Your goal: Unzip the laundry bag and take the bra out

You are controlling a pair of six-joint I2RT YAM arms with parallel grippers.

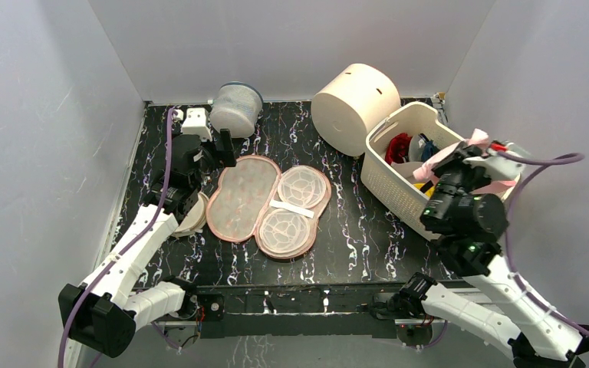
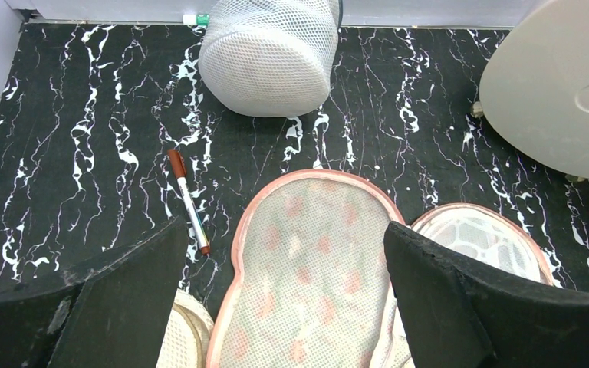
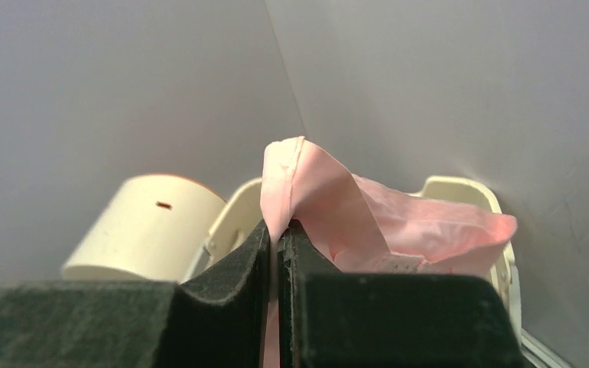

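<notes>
The right gripper (image 3: 278,230) has its jaws pressed together on a fold of the bra (image 3: 399,222). The pink cloth rises above the fingertips and spills toward 3 o'clock in the wrist view. From the top it hangs over the 3 o'clock end of the basket (image 1: 393,188); I cannot tell whether it touches the rim. Red and dark garments lie inside the basket.

The left gripper (image 2: 284,238) stands spread as wide as it goes, gripping nothing, above the 12 o'clock end of the bag's patterned half. The bag (image 1: 241,199) lies unzipped and opened flat mid-table, its pale lined half toward 3 o'clock. At 12 o'clock from the left jaws lies a mesh cylinder (image 1: 236,107), and at 10 o'clock a pen (image 2: 188,201). A beige drum (image 1: 353,103) rests at the basket's 10 o'clock. A round disc (image 1: 194,215) lies at 9 o'clock of the bag.
</notes>
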